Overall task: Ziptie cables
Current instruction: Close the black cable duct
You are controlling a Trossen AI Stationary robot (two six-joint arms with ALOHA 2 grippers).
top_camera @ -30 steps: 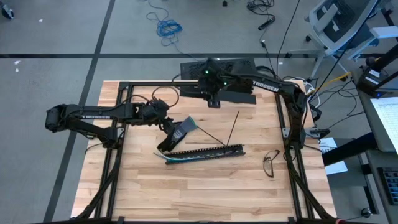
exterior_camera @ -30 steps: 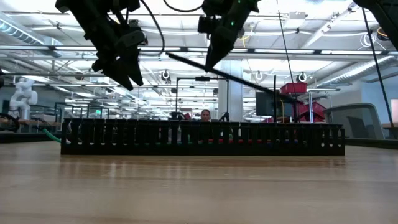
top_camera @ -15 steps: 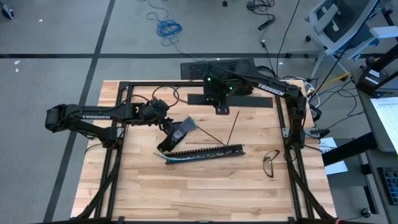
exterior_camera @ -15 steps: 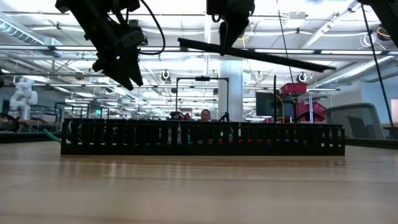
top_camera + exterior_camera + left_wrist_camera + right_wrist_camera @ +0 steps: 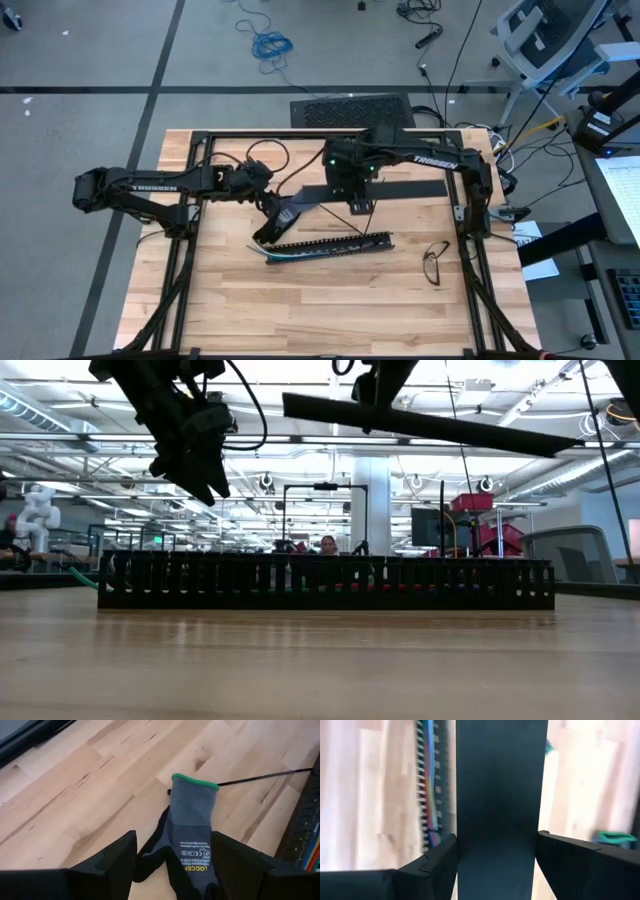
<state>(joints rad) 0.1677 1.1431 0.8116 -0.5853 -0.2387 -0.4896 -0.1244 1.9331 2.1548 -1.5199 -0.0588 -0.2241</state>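
A long black slotted channel (image 5: 330, 243) lies across the middle of the table. The cables (image 5: 283, 253), coloured wires, run inside it and stick out at its left end. My right gripper (image 5: 357, 200) hangs above and just beyond the channel, shut on a long flat black strip (image 5: 400, 189). My left gripper (image 5: 272, 214) hovers open above a grey glove with a green cuff (image 5: 192, 815). The glove lies flat on the wood beyond the channel's left end. In the left wrist view the fingers stand on either side of the glove, and the low view shows them well above the table. My right gripper pinches the black strip across its width, one finger on each long edge (image 5: 464, 832), left of its middle. The fingers point down and lie across the strip. The strip is lifted clear of the table, nearly level, its right end a little lower (image 5: 560, 447).
One thin black zip tie lies on the wood between the glove and the channel; another stands up out of the channel. A pair of glasses (image 5: 435, 262) sits near the right frame rail. Black frame rails (image 5: 180, 260) run along the table's left and right sides. Bare wood lies in front of the channel.
My right gripper has carried the black strip from the far side toward the near edge and upward, to just beyond the channel. The strip, slanted before, has come nearly level.
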